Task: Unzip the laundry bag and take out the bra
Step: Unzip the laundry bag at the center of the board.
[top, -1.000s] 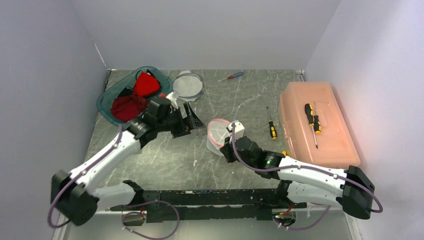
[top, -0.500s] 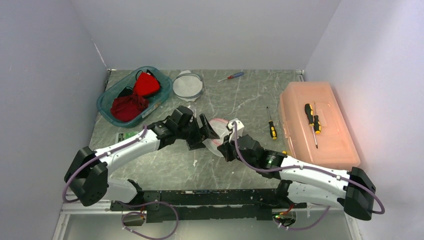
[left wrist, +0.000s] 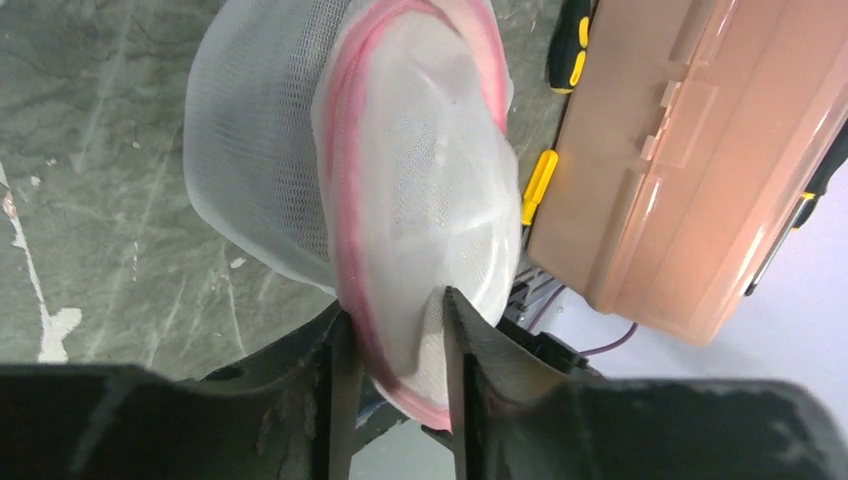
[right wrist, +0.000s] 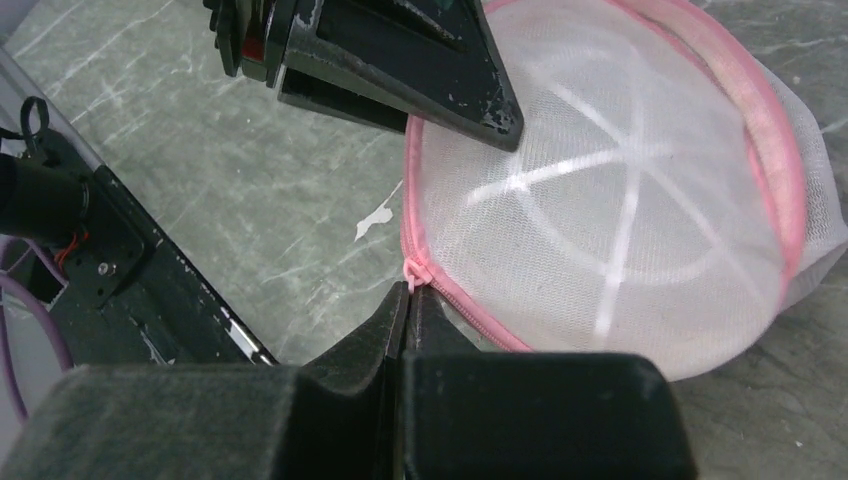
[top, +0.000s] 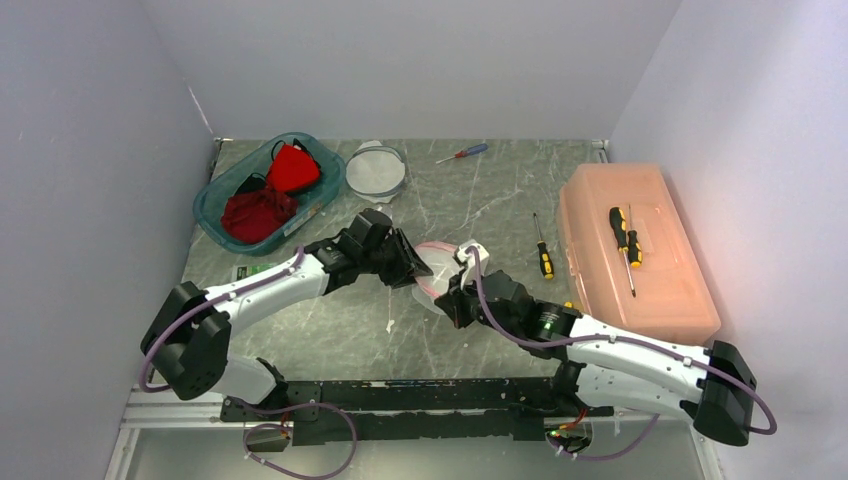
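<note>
The laundry bag (top: 437, 262) is a white mesh dome with a pink zipper, lying mid-table between both arms. My left gripper (top: 415, 268) reaches it from the left. In the left wrist view its jaws (left wrist: 395, 390) pinch the bag's pink-edged rim (left wrist: 400, 180), and the mesh dents under one finger (left wrist: 455, 370). From the near right, my right gripper (top: 452, 290) is shut on the pink zipper pull (right wrist: 410, 272) at its fingertips (right wrist: 408, 298). The zipper (right wrist: 470, 315) looks closed along the rim of the bag (right wrist: 600, 200). No bra shows through the mesh.
A teal basket (top: 215, 192) with red garments (top: 265, 190) stands back left, with a round mesh item (top: 376, 170) beside it. An orange toolbox (top: 630, 245) on the right carries two screwdrivers (top: 622, 235). Another lies on the table (top: 541, 250), and one more at the back (top: 463, 153).
My left arm moved a little down and across to the laundry bag, and its wide-open jaws closed onto the bag's rim. The right gripper stayed shut at the zipper.
</note>
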`<state>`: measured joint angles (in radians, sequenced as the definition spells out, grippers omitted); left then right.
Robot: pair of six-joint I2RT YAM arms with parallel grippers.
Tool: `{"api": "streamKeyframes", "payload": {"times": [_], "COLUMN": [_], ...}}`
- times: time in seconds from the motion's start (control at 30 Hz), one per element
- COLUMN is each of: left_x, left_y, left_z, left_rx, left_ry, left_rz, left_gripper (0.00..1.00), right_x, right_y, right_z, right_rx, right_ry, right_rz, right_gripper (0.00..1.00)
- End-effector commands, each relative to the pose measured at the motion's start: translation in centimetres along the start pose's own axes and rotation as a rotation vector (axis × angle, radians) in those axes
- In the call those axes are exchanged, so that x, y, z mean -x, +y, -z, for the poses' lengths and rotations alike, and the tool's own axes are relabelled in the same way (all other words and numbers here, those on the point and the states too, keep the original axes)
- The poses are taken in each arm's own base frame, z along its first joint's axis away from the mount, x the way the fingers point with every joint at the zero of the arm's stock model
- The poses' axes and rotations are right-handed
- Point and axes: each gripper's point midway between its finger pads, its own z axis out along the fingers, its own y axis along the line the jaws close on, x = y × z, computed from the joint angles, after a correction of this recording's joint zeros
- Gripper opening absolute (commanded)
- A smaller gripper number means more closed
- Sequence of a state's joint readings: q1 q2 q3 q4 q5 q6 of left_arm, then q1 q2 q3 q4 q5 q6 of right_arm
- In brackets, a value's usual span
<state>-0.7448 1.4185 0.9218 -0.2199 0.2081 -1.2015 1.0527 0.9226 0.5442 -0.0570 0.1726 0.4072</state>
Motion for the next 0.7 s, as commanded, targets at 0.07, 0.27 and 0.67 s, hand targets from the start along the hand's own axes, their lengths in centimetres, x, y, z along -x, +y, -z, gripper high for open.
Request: {"api": "streamKeyframes", "payload": {"times": [0.07, 0.27, 0.67], "left_x": [2.1, 2.8, 3.5], "left_y": [-1.5, -0.5, -0.3], "left_z": [0.1, 0.3, 2.0], "left_rx": [-0.029, 0.017, 0.026], "left_ry": [-0.097, -0.136, -0.181], "left_rz": [-0.008, 0.014, -0.003], "left_gripper": [0.19, 0.03, 0.03], "right_x": [1.0, 0.8, -0.6], "right_y": [1.0, 0.4, -3.9], "right_z": [1.3, 2.1, 2.9], "right_rx": [0.042, 0.013, -0.202], "right_ry": [-0.004, 0.021, 0.019], "right_rz": [0.01, 0.0, -0.09], "right_gripper": [0.0, 0.0, 0.0]}}
